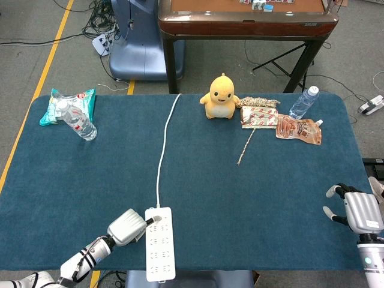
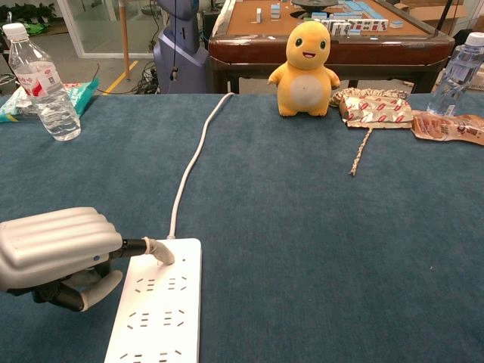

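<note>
Power strip [image 1: 160, 243], white and long, lay at the near edge of the blue table [image 1: 90, 180], a little left of the middle, with its white cable [image 1: 163, 144] running straight away to the far edge. Far off at the back left corner a clear water bottle [image 1: 77, 120] stood by a teal snack packet [image 1: 63, 104]. Nearer, the left hand [image 1: 127, 226] sat just to the left of the strip's far end, knuckles up and fingers curled under; in the chest view a pale fingertip [image 2: 134, 246] reached to the strip near [image 2: 157, 250] where the cable enters, touching it. Whether the hand pressed on the strip or only rested against it could not be told. At the back, right of the cable, a yellow plush toy [image 1: 220, 97] stood upright facing the robot. Just to its right lay a red-and-white patterned packet [image 1: 259, 116] with a braided rope [image 1: 247, 144] trailing from it toward the table's middle, then a brown foil pouch [image 1: 299, 129], and behind that a second water bottle [image 1: 303, 102] standing upright. The right hand [image 1: 362, 211] hung at the table's right edge, well apart from everything, its fingers spread and holding nothing.
</note>
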Action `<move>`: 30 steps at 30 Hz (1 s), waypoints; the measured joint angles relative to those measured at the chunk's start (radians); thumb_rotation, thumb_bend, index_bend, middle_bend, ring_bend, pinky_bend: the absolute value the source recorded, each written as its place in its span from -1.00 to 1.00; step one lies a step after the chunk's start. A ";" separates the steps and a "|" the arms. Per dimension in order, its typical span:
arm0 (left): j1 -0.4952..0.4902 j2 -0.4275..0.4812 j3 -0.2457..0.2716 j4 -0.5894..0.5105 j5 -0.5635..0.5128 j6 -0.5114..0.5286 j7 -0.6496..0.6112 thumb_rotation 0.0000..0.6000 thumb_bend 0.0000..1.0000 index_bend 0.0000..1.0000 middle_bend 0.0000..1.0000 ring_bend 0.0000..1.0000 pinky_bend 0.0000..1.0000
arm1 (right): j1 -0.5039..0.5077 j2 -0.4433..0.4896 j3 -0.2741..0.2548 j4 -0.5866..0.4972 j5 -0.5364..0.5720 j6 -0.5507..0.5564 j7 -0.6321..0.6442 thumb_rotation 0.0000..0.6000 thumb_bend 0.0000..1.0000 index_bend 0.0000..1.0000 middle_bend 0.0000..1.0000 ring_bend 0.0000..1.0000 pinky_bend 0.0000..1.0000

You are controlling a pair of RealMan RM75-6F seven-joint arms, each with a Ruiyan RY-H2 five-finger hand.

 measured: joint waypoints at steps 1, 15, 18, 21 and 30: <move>0.000 0.000 0.001 0.000 0.001 0.001 0.000 1.00 0.43 -0.51 1.00 1.00 1.00 | 0.000 0.000 0.000 0.000 0.000 -0.001 0.000 1.00 -0.64 -0.02 -0.15 -0.12 0.15; 0.022 0.101 -0.013 -0.094 0.056 0.125 -0.079 1.00 0.42 -0.53 1.00 1.00 1.00 | 0.003 0.007 0.002 -0.007 -0.005 0.004 0.003 1.00 -0.64 -0.02 -0.15 -0.12 0.15; 0.035 0.127 -0.020 -0.102 0.059 0.159 -0.100 1.00 0.42 -0.54 0.98 1.00 1.00 | 0.002 0.009 0.003 -0.009 -0.007 0.008 0.004 1.00 -0.64 -0.02 -0.15 -0.12 0.15; 0.054 0.148 -0.028 -0.103 0.059 0.205 -0.123 1.00 0.42 -0.54 0.87 0.91 1.00 | 0.001 0.011 0.005 -0.010 -0.008 0.014 0.008 1.00 -0.64 -0.02 -0.15 -0.12 0.15; 0.183 0.227 -0.054 -0.112 -0.008 0.397 -0.199 1.00 0.39 -0.54 0.14 -0.11 0.56 | -0.004 0.009 0.011 -0.003 -0.016 0.038 0.023 1.00 -0.64 -0.02 -0.15 -0.12 0.15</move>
